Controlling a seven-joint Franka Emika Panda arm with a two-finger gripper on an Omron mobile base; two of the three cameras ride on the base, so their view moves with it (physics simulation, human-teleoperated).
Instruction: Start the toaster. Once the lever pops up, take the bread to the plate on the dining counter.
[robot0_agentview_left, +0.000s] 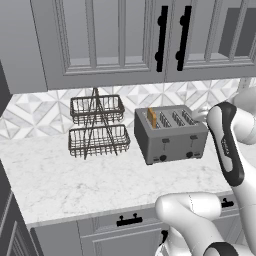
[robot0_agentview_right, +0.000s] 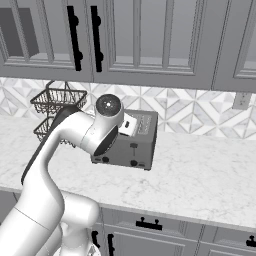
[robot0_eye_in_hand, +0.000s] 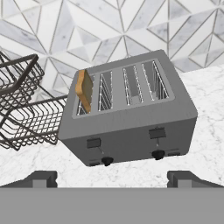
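Note:
The grey four-slot toaster (robot0_eye_in_hand: 131, 118) stands on the marble counter against the tiled wall. The golden bread (robot0_eye_in_hand: 84, 89) sticks up out of its leftmost slot. Two dark levers (robot0_eye_in_hand: 93, 142) and two knobs sit on its front face. My gripper (robot0_eye_in_hand: 114, 179) hovers open in front of and above the toaster, its fingertips (robot0_eye_in_hand: 41, 178) wide apart with nothing between them. In the left base view the toaster (robot0_agentview_left: 170, 132) holds the bread (robot0_agentview_left: 152, 117) at its left end. In the right base view my arm covers part of the toaster (robot0_agentview_right: 137, 145). The plate and the dining counter are out of view.
A two-tier wire basket rack (robot0_agentview_left: 97, 125) stands just left of the toaster, close to its side. Upper cabinets with dark handles (robot0_agentview_left: 161, 40) hang overhead. Bare marble counter (robot0_agentview_left: 75, 175) spreads in front, and drawers (robot0_agentview_left: 129, 220) sit below its edge.

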